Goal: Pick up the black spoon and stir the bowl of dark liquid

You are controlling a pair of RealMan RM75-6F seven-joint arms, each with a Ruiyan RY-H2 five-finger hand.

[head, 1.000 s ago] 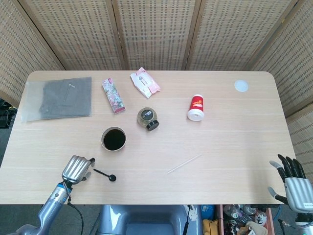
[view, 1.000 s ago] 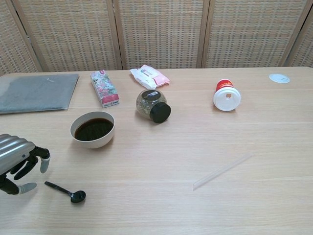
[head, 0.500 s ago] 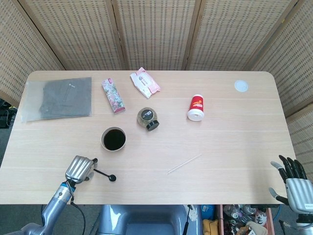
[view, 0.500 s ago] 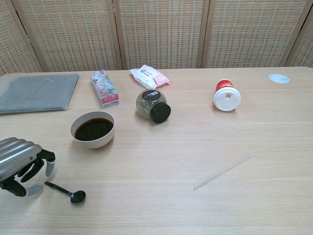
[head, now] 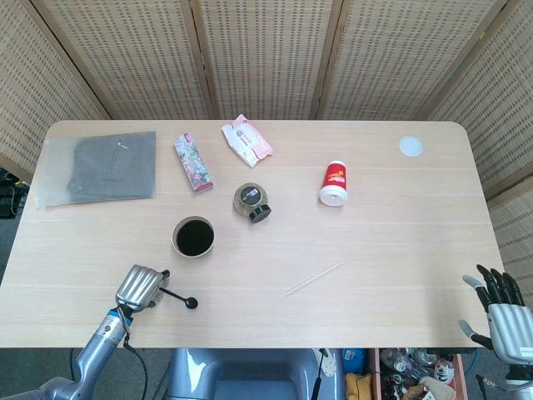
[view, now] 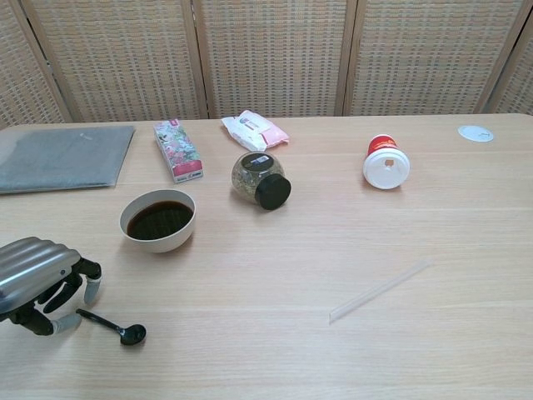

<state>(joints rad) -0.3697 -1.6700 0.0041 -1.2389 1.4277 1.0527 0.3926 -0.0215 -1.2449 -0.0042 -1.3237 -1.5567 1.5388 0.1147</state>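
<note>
The black spoon (head: 181,298) (view: 112,325) lies flat near the table's front left, bowl end to the right. My left hand (head: 138,287) (view: 37,281) hovers over the handle end, its curled fingers apart and just above the spoon, nothing gripped. The white bowl of dark liquid (head: 193,237) (view: 158,220) stands just beyond, up and right of the hand. My right hand (head: 502,312) hangs off the table's front right corner with its fingers spread and nothing in it; the chest view does not show it.
A glass jar with a black lid (head: 252,202) lies on its side mid-table, a red cup (head: 334,183) on its side to the right. A clear straw (head: 313,278), pink box (head: 192,162), wipes pack (head: 246,139), grey cloth (head: 102,166) and white disc (head: 410,147) lie around.
My left hand has slid right and slightly forward, closing over the spoon's handle end. The spoon, the bowl and my right hand have stayed where they were.
</note>
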